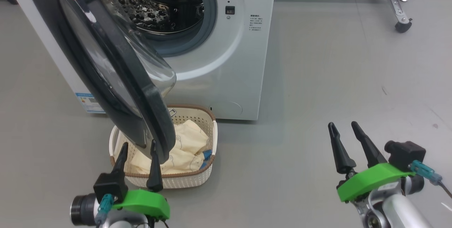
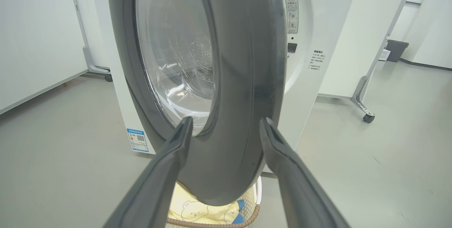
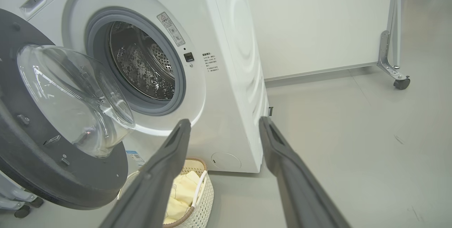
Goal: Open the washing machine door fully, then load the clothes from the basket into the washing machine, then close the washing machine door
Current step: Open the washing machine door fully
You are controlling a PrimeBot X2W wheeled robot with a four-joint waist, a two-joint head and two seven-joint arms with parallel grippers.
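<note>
Left gripper (image 1: 138,143), fingers apart, appears to straddle the washing machine door (image 1: 116,79) rim to swing it clear of the basket (image 1: 197,182); right gripper (image 1: 342,124) stands aside, fingers apart, empty.

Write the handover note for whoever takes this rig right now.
Left gripper: open, fingers by the lower rim of the washing machine door, not clamped.
Right gripper: open, empty, over bare floor.
Door swung out, overhanging the basket; clothes in the basket, before the washing machine; drum looks empty.
Done: door part-open.
Left: probably swing it wider, load clothes, close door.
</note>
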